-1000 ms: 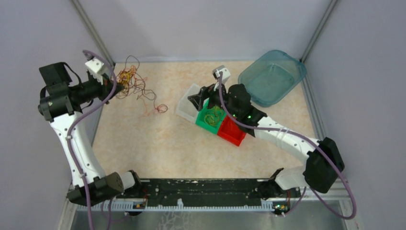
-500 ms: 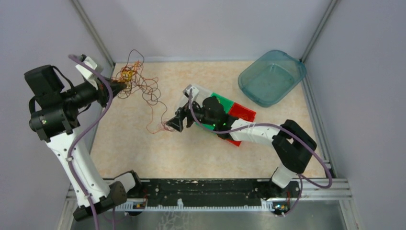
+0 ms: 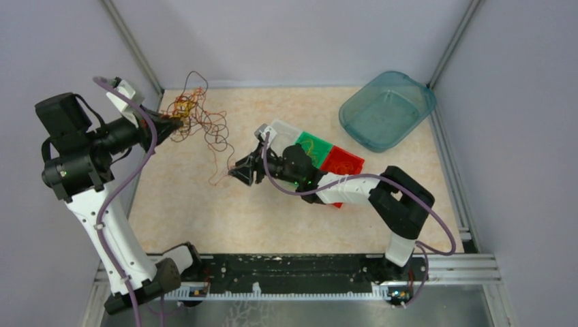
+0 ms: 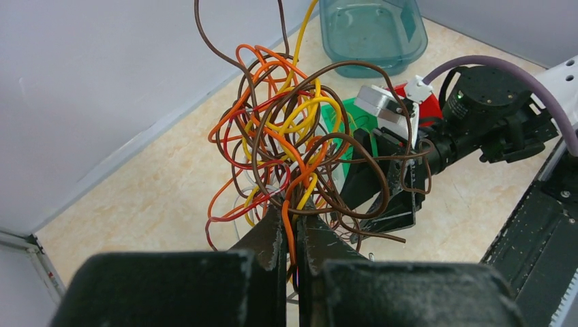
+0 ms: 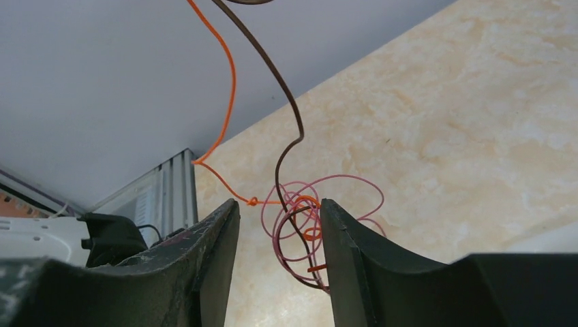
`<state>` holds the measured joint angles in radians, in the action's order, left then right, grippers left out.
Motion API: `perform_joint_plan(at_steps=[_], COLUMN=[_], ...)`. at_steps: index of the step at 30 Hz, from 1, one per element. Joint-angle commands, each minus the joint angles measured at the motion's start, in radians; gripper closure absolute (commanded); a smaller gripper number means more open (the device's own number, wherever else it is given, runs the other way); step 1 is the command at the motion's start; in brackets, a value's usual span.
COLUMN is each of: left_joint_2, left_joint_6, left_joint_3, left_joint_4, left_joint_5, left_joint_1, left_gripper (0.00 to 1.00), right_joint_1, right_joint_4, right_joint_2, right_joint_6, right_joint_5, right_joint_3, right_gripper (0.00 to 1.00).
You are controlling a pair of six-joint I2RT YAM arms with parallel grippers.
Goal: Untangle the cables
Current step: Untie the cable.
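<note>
Cables point(image 4: 292, 131) pinched in left claw point(image 4: 290, 221), near back-left corner of table point(image 3: 198, 204)

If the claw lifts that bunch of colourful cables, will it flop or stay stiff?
Probably floppy: the cables trail in loose loops from the left claw. Likely light, since thin strands hang off one pinch. They may snag, being knotted together.

Cables point(image 4: 287, 155) glossy, likely plastic-coated; tabletop point(image 3: 204, 204) smooth, marbled; tub point(image 3: 386, 117) translucent plastic.
</note>
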<state>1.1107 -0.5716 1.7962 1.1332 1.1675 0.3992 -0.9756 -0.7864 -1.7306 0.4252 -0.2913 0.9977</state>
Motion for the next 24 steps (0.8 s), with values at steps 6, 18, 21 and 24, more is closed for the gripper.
perform_joint_plan(at_steps=[6, 18, 21, 24], left_joint_2=[-0.009, -0.056, -0.087, -0.095], left_joint_6=[0.001, -0.048, -0.057, -0.07], left_joint_3=[-0.029, -0.205, -0.341, -0.467], left_joint_4=[-0.014, -0.092, -0.194, -0.27], left_joint_5=[0.033, -0.147, -0.26, -0.352], left_joint_1=[-0.003, -0.004, -0.004, -0.004], left_gripper=[1.0, 0.85, 0.71, 0.68], right_joint_1=[-0.018, -0.02, -0.02, -0.02], right_joint_4=[-0.085, -0.073, -0.081, -0.068], right_joint_2=[-0.025, 0.118, 0.236, 0.369], right_joint_6=[-0.031, -0.103, -0.119, -0.122], right_joint_5=[0.128, 0.266, 0.329, 0.387], right_joint_3=[0.1, -0.021, -0.142, -0.245], right_gripper=[0.44, 1.0, 1.0, 1.0])
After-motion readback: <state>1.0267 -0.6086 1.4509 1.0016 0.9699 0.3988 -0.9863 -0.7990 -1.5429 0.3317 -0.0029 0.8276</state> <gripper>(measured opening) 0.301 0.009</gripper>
